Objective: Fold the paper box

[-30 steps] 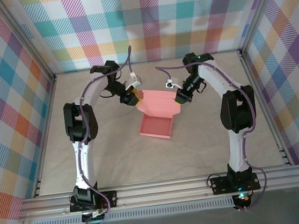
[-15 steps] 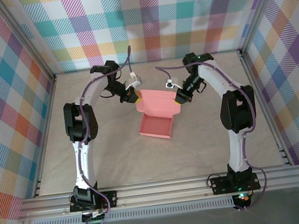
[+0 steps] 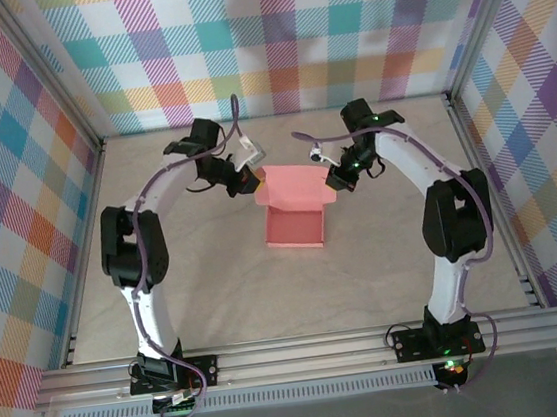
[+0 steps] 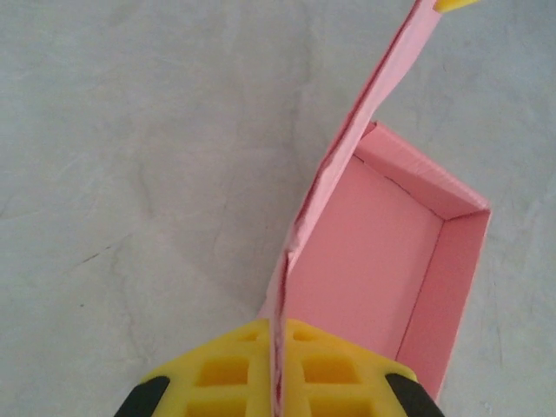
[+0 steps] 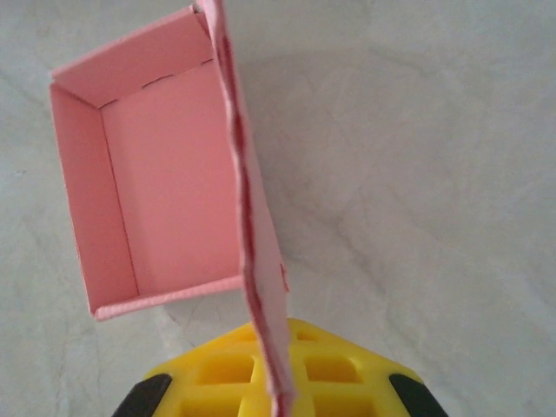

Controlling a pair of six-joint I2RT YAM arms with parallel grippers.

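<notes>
The paper box (image 3: 295, 229) sits at the middle of the table (image 3: 217, 286), a salmon-pink shallow rectangular tray of thin smooth card with four low upright walls, the whole of its flat floor in view. Its lid panel stands up from the tray's 12 o'clock edge. The left gripper (image 3: 247, 180) is clamped tight on the lid's 9 o'clock end, and the right gripper (image 3: 336, 180) likewise on its 3 o'clock end. In the left wrist view the yellow, grid-moulded pads (image 4: 217, 375) of the left gripper (image 4: 276, 369) pinch the card's slightly wavy edge, which runs towards 1 o'clock, with the tray at 3 o'clock. At the right gripper (image 5: 274, 369) the edge runs towards 12 o'clock, with the tray at 10 o'clock and a dashed crease along its far wall. The table is pale, mottled and faintly wrinkled.
</notes>
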